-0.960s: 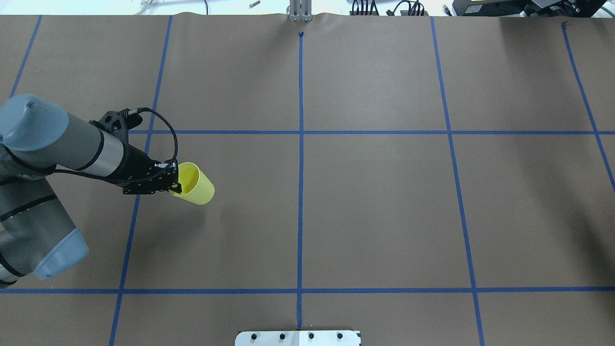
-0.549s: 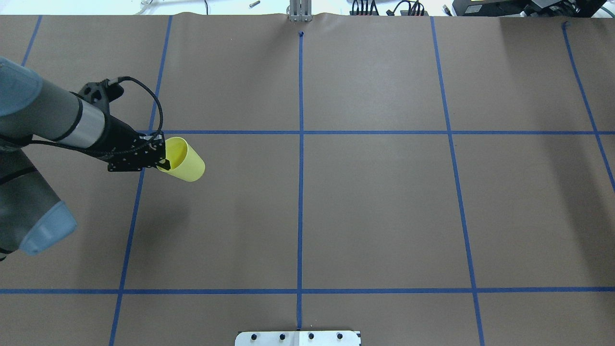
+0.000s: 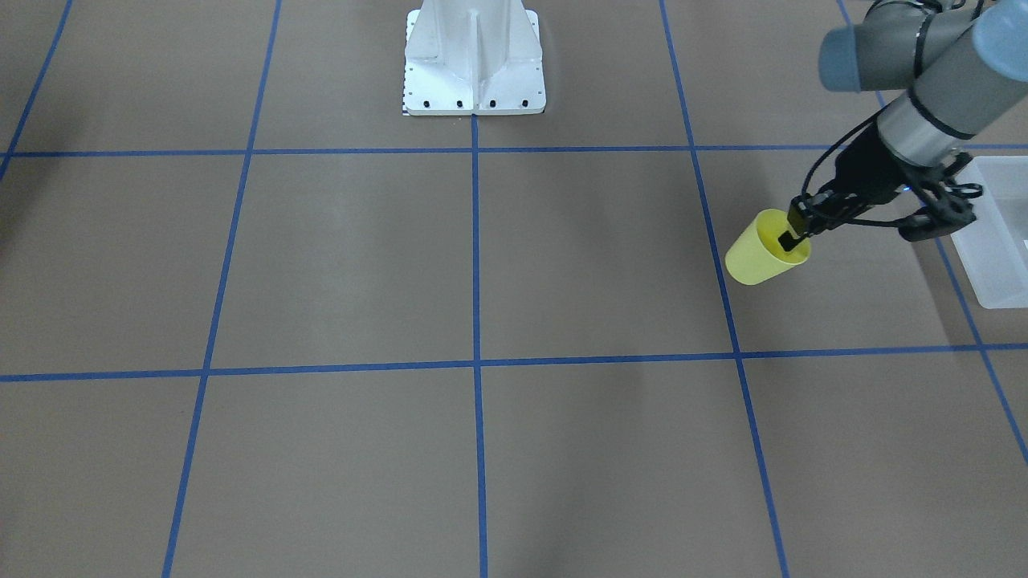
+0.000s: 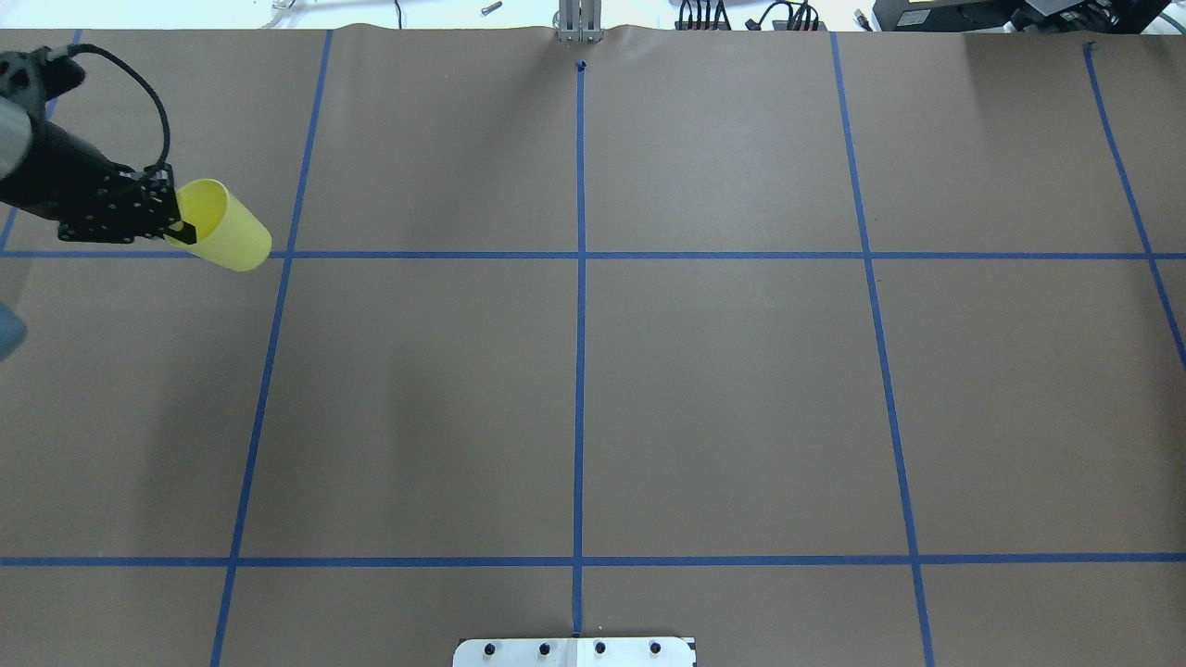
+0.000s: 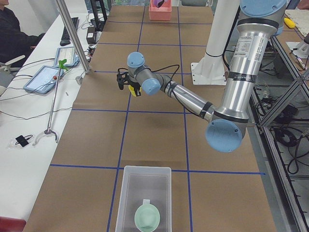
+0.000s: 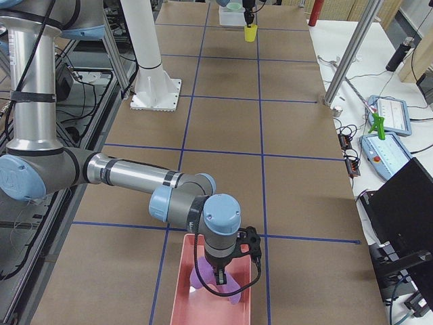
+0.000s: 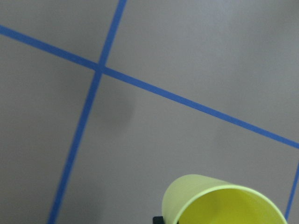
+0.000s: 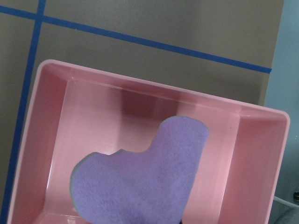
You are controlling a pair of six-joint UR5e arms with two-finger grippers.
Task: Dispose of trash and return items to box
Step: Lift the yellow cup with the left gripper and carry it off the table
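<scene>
Carrying yellow cup (image 4: 225,229) further left over desk (image 4: 649,371), now past blue line, airborne, tilted. Left fingers (image 4: 183,230) pinch rim, one inside. Box (image 5: 147,168) holding mint bowl (image 5: 147,217) close; drop looks next. Right fingers (image 6: 219,275): nearly shut, above pink box.

My counter (image 4: 741,389): brown paper cover, ruled into large squares by blue tape lines (image 4: 580,371), evenly lit with soft shadows. Along its far edge: a white side desk (image 5: 29,130) bearing a tablet (image 5: 46,79) and loose black cables (image 4: 701,14), with an aluminium post (image 5: 72,36) rising at that edge. Past the far corner at my right end: a black screen (image 6: 406,203).
</scene>
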